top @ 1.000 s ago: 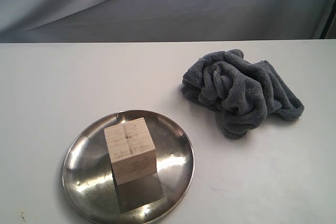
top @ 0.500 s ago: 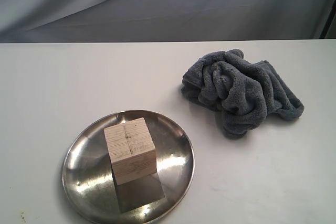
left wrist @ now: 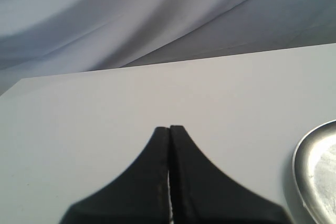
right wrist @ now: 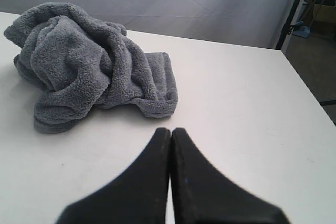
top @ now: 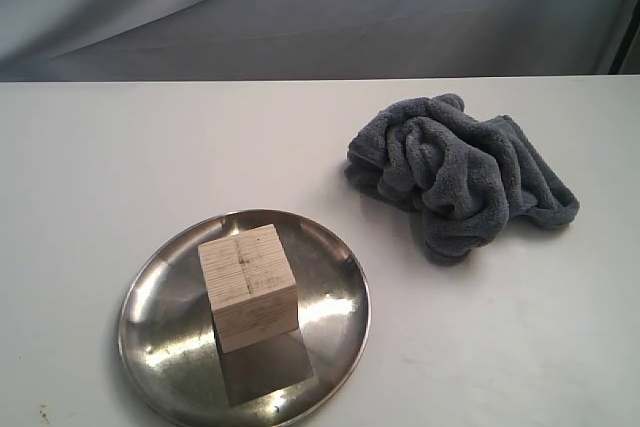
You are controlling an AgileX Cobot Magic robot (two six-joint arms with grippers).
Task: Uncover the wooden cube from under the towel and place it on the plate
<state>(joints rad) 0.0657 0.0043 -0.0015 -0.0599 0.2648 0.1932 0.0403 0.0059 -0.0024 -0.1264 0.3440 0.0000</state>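
The tan wooden cube [top: 248, 287] stands upright in the middle of the shiny steel plate [top: 330, 257] at the front left of the table. The dark grey towel [top: 460, 175] lies bunched in a heap at the right, apart from the plate. No gripper shows in the exterior view. In the left wrist view my left gripper [left wrist: 169, 128] is shut on nothing, with the plate's rim [left wrist: 300, 166] off to one side. In the right wrist view my right gripper [right wrist: 170, 130] is shut and empty, a short way from the towel [right wrist: 84, 64].
The white table [top: 120, 157] ends at a far edge against a grey cloth backdrop [top: 300, 7]. In the right wrist view the table's side edge [right wrist: 307, 90] drops off to the floor, with a dark pole [right wrist: 294, 9] beyond it.
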